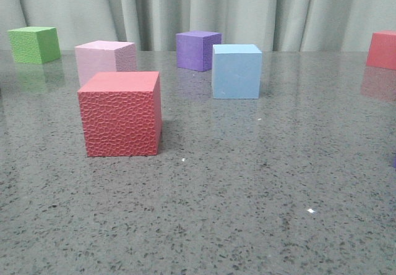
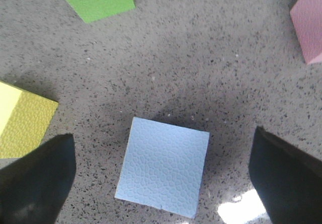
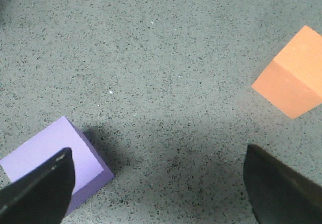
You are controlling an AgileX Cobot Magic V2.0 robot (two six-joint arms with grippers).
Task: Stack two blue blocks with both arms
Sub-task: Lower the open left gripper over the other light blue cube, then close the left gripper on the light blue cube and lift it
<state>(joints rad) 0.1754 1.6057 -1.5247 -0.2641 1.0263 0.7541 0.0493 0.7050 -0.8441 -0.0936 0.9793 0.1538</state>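
Observation:
One light blue block [image 1: 236, 71] stands on the table at middle right in the front view, in front of the purple cube [image 1: 197, 50]. In the left wrist view a light blue block [image 2: 163, 166] with a pebbled top lies on the table right under my left gripper [image 2: 161, 183]. That gripper is open, its fingers [image 2: 35, 183] wide on both sides and clear of the block. I cannot tell whether this is the same block. My right gripper [image 3: 160, 191] is open and empty over bare table. Neither gripper shows in the front view.
A big red textured cube [image 1: 121, 114] stands front left, with a pink cube [image 1: 104, 60] behind it, a green cube [image 1: 34, 44] far left and a red cube [image 1: 382, 49] far right. A yellow cube [image 2: 22, 121] lies by the left fingers. A purple cube [image 3: 50, 163] and an orange cube [image 3: 294, 73] lie near the right gripper.

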